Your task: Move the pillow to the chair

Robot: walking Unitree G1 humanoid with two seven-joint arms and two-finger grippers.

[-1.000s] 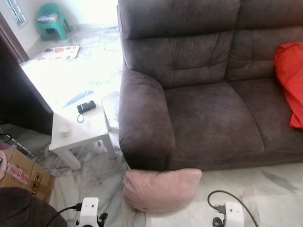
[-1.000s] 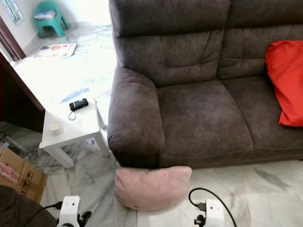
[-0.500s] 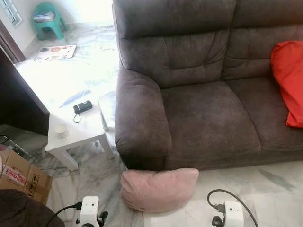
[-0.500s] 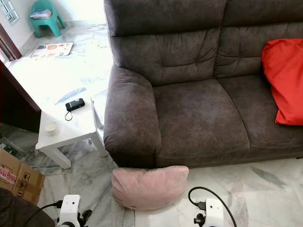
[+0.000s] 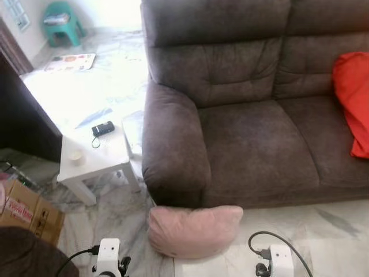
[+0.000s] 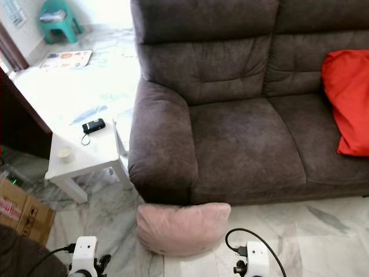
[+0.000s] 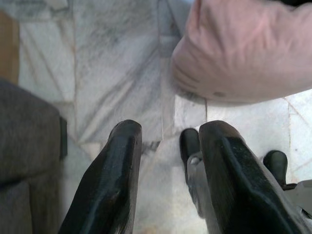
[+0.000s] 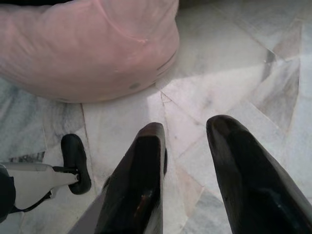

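Pink pillow [image 5: 195,231] is seen lying on the marble floor [image 5: 334,231], touching the front base of the brown sofa [image 5: 253,138] below its armrest. Left gripper [image 7: 165,161] and right gripper [image 8: 187,161] are held low near the pillow, fingers spread, nothing gripped. White table [image 5: 95,153] stands beside the sofa w/ a red cushion [image 5: 353,98] on the seat.

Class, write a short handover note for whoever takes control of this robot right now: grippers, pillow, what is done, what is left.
Left gripper: open, empty, low over the marble floor, short of the pillow.
Right gripper: open, empty, likewise short of it.
Soft pink fabric pillow: on the floor against the front of the dark brown sofa, below its armrest.
Done: robot faces the pillow.
Left: grasp the pillow, carry it to the chair.
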